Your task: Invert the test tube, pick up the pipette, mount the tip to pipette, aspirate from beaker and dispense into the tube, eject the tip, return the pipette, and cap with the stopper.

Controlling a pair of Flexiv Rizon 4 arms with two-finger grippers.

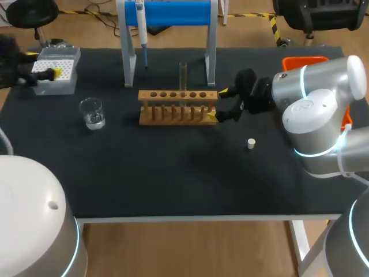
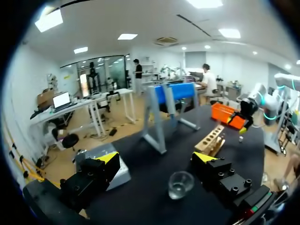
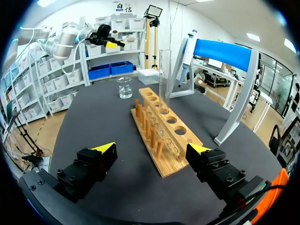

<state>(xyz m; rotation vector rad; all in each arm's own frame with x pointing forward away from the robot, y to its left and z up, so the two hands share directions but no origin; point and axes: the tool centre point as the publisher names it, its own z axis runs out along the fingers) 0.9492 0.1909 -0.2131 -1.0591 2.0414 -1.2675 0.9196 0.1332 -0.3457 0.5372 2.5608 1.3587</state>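
The counter is covered with a dark mat. At the back is a blue and white stand. The pipette hangs on it, point down. On the far left is a grey tip box. On the far right is an orange bin.

In the middle is a wooden rack with a row of holes. The test tube stands upright in one of the middle holes. It is clear glass, and I cannot tell if anything is in it. A small glass beaker sits left of the rack, well apart from it, with a little clear liquid at the bottom. The little white stopper lies on the mat to the right of the rack, nearer to me.

My right pincer is at the right end of the rack. Its fingers are wide apart, with the rack's end between them, and it has hold of nothing. My left pincer is by the tip box. It is also wide apart and holds nothing.
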